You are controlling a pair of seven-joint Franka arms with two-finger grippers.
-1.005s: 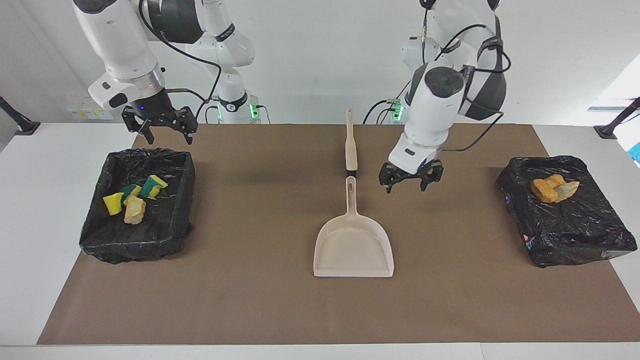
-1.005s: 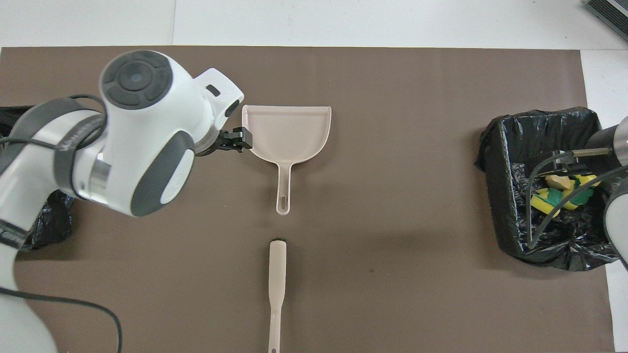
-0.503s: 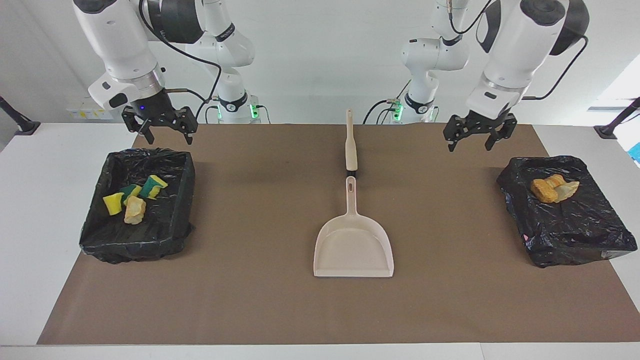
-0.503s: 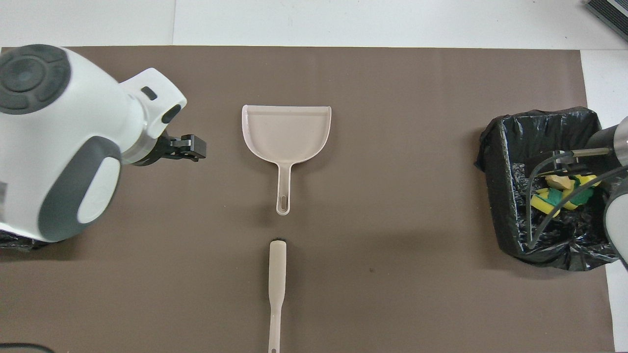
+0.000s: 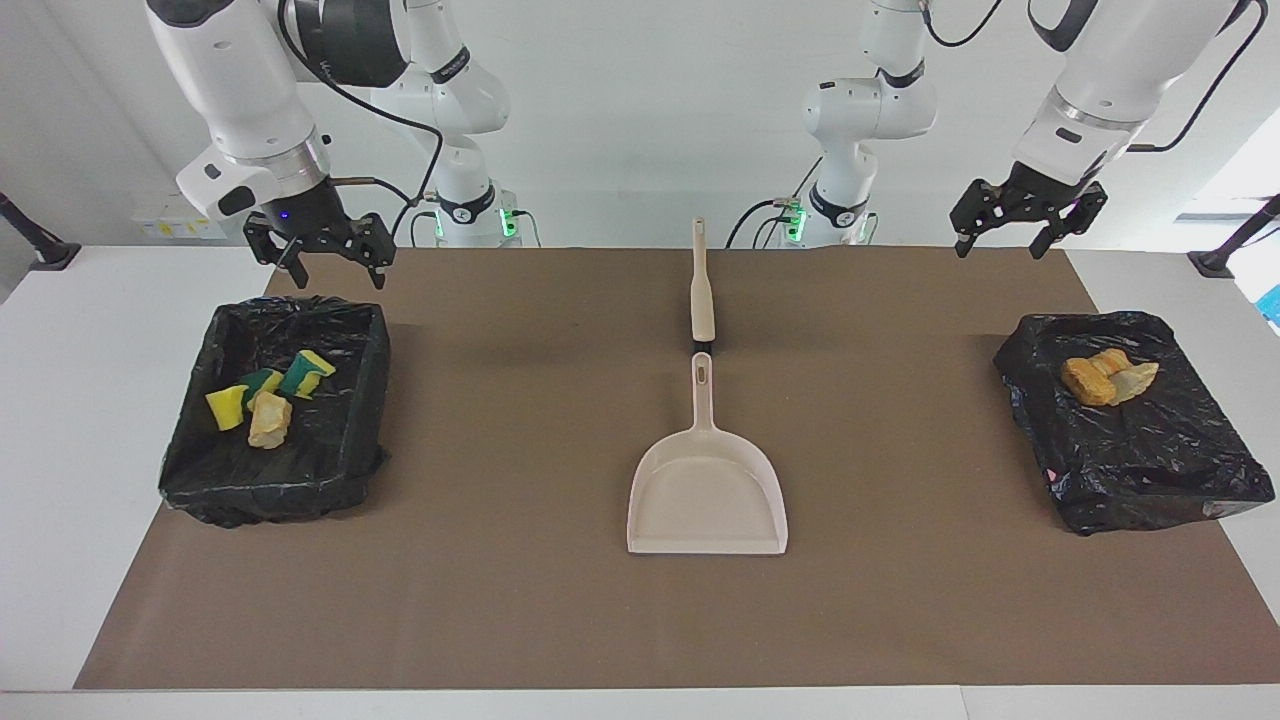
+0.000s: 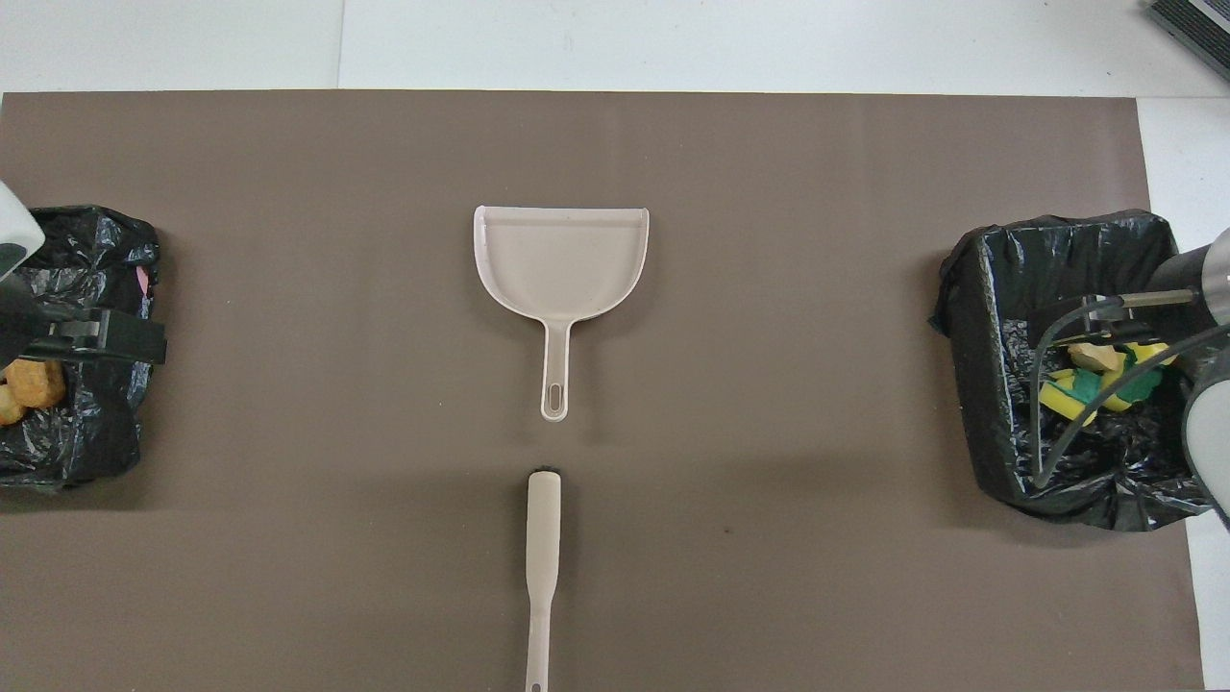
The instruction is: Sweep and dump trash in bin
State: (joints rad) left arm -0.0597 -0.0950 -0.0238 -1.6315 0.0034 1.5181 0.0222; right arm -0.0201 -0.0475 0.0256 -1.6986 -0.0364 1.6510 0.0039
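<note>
Item: table with brown mat (image 5: 500,600), end of a sweep-and-dump job.

Trash: sponge pieces (image 5: 268,385) and a tan lump lay in the lined bin (image 5: 190,440) at the right arm's end; the orange-brown lumps (image 5: 1108,380) sat on the bin (image 5: 1150,480) at the left arm's end. No scrap showed on the mat.

Tools: dustpan (image 5: 707,495) flat at mid-table, pan empty, handle toward the robots; brush (image 5: 702,290) in line with it, nearer the robots. Neither was held.

Right gripper (image 5: 322,262): raised above the robot-side rim of the sponge bin, jaws spread, holding nothing. The scraps lay below it, inside the bin, well apart from the fingertips.

Left gripper (image 5: 1030,225): raised near its bin, jaws spread, empty; the lumps sat lower, well apart.

Step judged: task apparently complete. Best handling would be to keep both grippers high and clear of the liners, so no plastic snags.
</note>
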